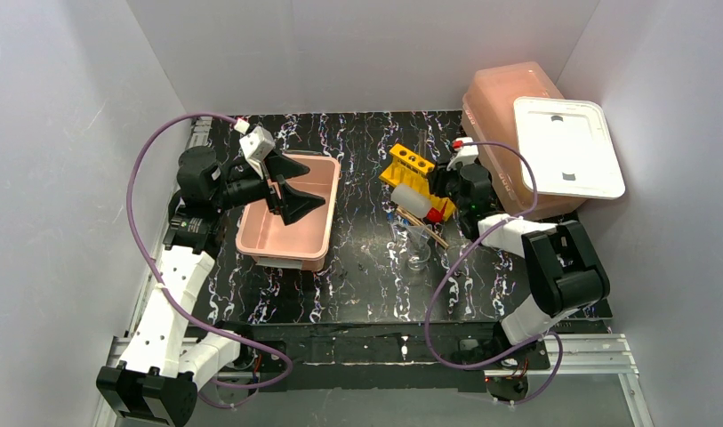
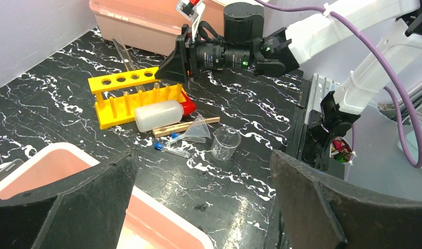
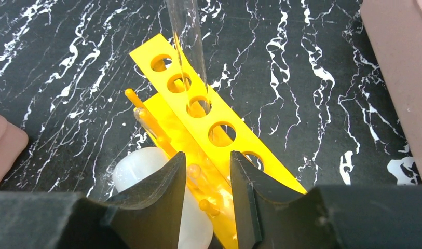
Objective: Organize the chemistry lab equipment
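Observation:
The yellow tube rack (image 1: pixel 411 169) lies in the middle of the table. A clear glass tube (image 3: pixel 188 41) leans in its third hole. My right gripper (image 3: pixel 207 161) hovers open just over the rack's near end with nothing between its fingers. Beside the rack lies the white bottle (image 2: pixel 157 115) with its red cap. A wooden stick (image 2: pixel 182 126), a clear funnel (image 2: pixel 195 129), a blue-capped tube (image 2: pixel 169 149) and a small beaker (image 2: pixel 225 142) sit in front of it. My left gripper (image 1: pixel 291 187) hangs wide open and empty above the small pink tub (image 1: pixel 282 252).
A large pink tub (image 1: pixel 504 98) stands at the back right, with a white lid (image 1: pixel 566 147) resting askew on it. White walls close in the table on three sides. The right arm's purple cable loops over the table's front right.

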Motion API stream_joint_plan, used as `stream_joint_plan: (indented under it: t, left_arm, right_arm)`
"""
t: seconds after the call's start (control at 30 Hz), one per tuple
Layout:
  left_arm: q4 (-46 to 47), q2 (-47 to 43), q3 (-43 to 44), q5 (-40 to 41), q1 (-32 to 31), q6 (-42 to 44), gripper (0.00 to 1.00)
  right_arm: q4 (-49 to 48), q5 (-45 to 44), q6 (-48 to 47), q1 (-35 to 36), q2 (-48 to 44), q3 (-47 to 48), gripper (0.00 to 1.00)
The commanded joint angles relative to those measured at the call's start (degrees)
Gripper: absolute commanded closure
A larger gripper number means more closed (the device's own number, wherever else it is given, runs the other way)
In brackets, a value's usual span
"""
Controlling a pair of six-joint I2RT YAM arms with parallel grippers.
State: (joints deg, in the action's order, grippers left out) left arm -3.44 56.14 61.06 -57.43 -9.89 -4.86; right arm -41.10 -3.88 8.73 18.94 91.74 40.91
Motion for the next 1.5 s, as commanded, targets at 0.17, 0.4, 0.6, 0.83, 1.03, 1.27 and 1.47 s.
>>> stream_joint_plan:
  t: [0.17,0.4,0.6,0.83,1.03,1.27,1.47]
  left_arm:
    - [-0.40,-1.56,2.80,-0.78,-0.16,0.12,0.02]
    - [-0.47,-1.45,2.37,-0.49,-0.22,0.02,0.02]
    - [-0.27,-1.19,1.64,-0.42,-0.22,-0.19,0.02]
    - [-0.66,-0.92,0.15,0.33,-0.19,0.36,0.02]
    - [-1.70,-1.58,-0.50,0.64,-0.20,0.19,0.02]
    - [-5.46,-2.79,0.23,1.96,-0.19,0.27,0.02]
    - [-9.92,-3.30,0.57,1.90,-0.21,2.32,0.02]
  right_arm:
    - [3.25,0.07,-1.57,0.48,-6.04,1.44,0.56]
    - [6.79,2.00,-0.32,0.50,-5.09,2.62,0.56]
    - [9.62,1.89,-0.12,0.40,-5.68,4.40,0.55]
    - [17.29,1.78,0.05,0.31,-10.94,6.60,0.54]
    - [25.75,5.44,2.53,1.34,-14.66,6.85,0.51]
    - [36.32,-0.04,5.98,5.50,-18.39,4.38,0.51]
    - [47.48,-3.72,10.29,8.21,-20.53,2.99,0.48]
